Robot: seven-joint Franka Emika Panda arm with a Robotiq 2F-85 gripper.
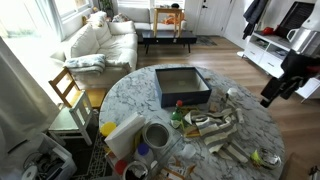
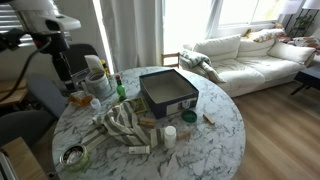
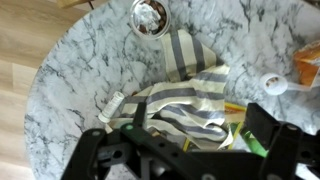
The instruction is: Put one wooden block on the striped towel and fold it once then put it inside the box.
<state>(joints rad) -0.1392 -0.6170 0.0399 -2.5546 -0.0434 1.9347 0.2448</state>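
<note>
The striped towel [image 3: 180, 95] lies crumpled on the round marble table, grey and cream; it shows in both exterior views [image 1: 215, 125] [image 2: 125, 125]. A small wooden block [image 2: 208, 119] lies on the table near the dark open box [image 2: 168, 90] [image 1: 182, 85]. Other pale blocks seem to lie along the towel's edge [image 2: 138, 149]. My gripper [image 3: 200, 130] hangs above the towel with its fingers wide apart and nothing between them. In the exterior views it is raised over the table's edge [image 1: 272, 95] [image 2: 62, 68].
A metal bowl [image 3: 150, 15] [image 2: 72, 157] and a white bottle [image 2: 170, 137] [image 3: 272, 85] stand near the towel. Bottles, an open tub and bags crowd one side of the table [image 1: 140, 140] [image 2: 92, 85]. A wooden chair [image 1: 70, 92] and a sofa [image 1: 100, 40] stand beyond.
</note>
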